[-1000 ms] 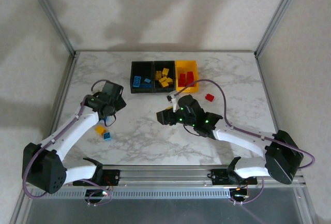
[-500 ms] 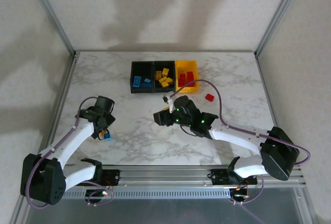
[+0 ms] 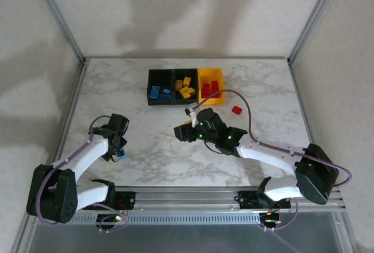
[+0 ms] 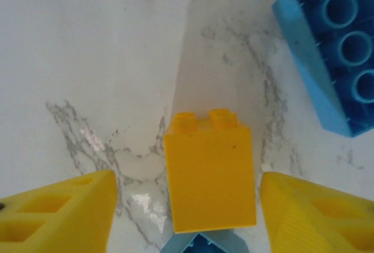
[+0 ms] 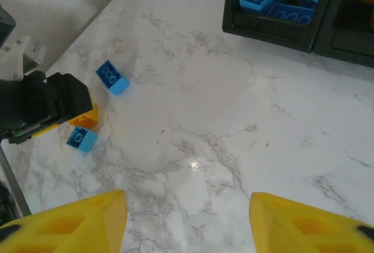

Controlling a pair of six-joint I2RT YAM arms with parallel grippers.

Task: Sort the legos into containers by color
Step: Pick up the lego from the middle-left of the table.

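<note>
Legos (image 3: 186,88) from above: where do they lie?
— Mostly in the containers (image 3: 173,102) at the far middle of the table (image 3: 263,83). Blue ones sit in the left black bin (image 3: 159,102), yellow ones in the middle black bin (image 3: 186,102), red ones in the yellow bin (image 3: 211,99). A red lego (image 3: 236,110) lies loose on the marble just right of the yellow bin.
— And the arms there?
— The left gripper (image 3: 117,148) points down at the near left of the table, a first blue lego (image 3: 121,154) peeking out beside it. The right gripper (image 3: 182,131) hangs over the middle. Neither opening can be read from up here.
— Left wrist camera?
— A yellow lego (image 4: 210,177) lies between the two yellow fingers (image 4: 58,218), studs pointing away. The right-hand finger is almost against its side, and bare marble shows between it and the left-hand one, so the jaws bracket it without clamping. The first blue lego touches its near end, and a second blue lego (image 4: 336,83) lies apart at the upper right.
— Right wrist camera?
— Its fingers (image 5: 64,224) stand wide apart over bare marble with nothing between them. Ahead to the left is the left gripper with the yellow lego and first blue lego beside it, the second blue one farther off. The left black bin with its blue bricks is at the upper right.
</note>
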